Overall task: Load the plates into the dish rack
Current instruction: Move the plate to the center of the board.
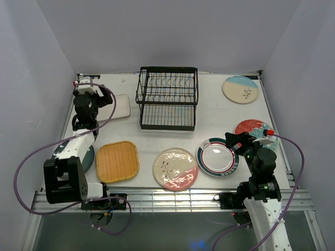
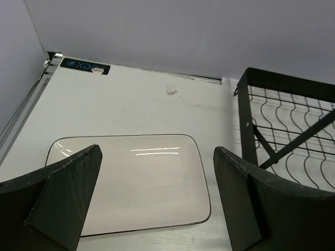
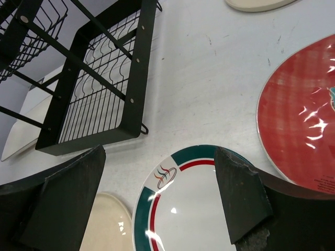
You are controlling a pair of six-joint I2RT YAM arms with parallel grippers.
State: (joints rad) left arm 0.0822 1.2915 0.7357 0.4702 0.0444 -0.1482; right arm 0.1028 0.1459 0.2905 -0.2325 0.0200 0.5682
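The black wire dish rack (image 1: 167, 98) stands at the back middle, with no plate in it. My left gripper (image 1: 90, 93) is open over the white rounded-rectangle plate (image 1: 119, 106), which lies flat between its fingers in the left wrist view (image 2: 131, 180). My right gripper (image 1: 234, 140) is open above the white plate with the teal-red rim (image 1: 216, 157), also in the right wrist view (image 3: 183, 209). The yellow woven square plate (image 1: 117, 161), cream-pink floral plate (image 1: 175, 168), red-teal floral plate (image 1: 252, 128), cream-and-blue plate (image 1: 240, 89) and dark teal plate (image 1: 88, 157) lie flat.
Purple cables loop from both arms. The rack's corner (image 2: 272, 120) stands just right of my left gripper. White walls close the table at the back and sides. A metal rail (image 1: 172, 198) runs along the near edge.
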